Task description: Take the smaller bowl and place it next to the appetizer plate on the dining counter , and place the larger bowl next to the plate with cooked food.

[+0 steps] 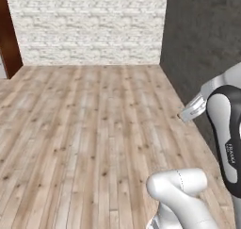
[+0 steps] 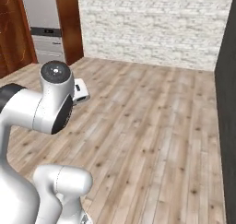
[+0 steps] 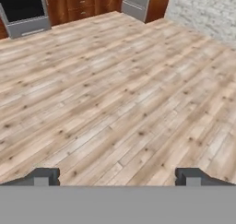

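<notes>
We are facing bare wood floor point(image 3: 115, 94) with our gripper point(image 3: 117, 177) spread wide and empty, no bowl or counter in sight, so we are judging the next move to be driving toward the oven point(image 3: 25, 11) cabinets to find them.

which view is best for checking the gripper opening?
Hand view: gripper, both fingertips stand far apart over bare wood floor, holding nothing. Left base view gives a side glimpse of the hand; right base view has the arm in front.

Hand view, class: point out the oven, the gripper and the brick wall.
oven point(image 3: 25, 11): hand view, on its dark door glass.
gripper point(image 3: 116, 177): hand view, midway between its open fingertips.
brick wall point(image 3: 207, 8): hand view, on its white bricks.
</notes>
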